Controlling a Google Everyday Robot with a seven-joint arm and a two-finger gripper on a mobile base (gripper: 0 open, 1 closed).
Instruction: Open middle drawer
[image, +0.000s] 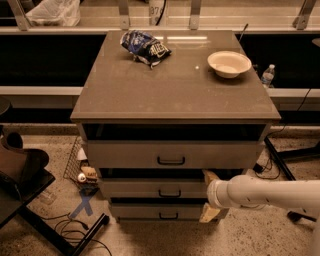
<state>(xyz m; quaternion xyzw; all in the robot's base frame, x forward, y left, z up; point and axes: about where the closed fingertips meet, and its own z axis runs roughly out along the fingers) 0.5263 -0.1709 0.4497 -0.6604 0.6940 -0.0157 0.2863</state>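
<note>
The middle drawer (150, 189) is the grey-beige front with a small black loop handle (170, 193), between the taller top drawer (125, 154) and the bottom drawer (145, 211). Its front stands about level with the other fronts, with a dark gap above it. My gripper (208, 195), on a white arm coming in from the right, is at the right end of the middle drawer's front. Its fingers are spread open, one fingertip (210, 176) above that front and the other below it. It holds nothing and is right of the handle.
On the cabinet top (175, 90) lie a blue chip bag (145, 46) and a white bowl (229, 63). A dark chair (20, 170) stands on the left. Clutter and cables (82, 175) lie on the floor left of the cabinet. A water bottle (268, 75) is behind on the right.
</note>
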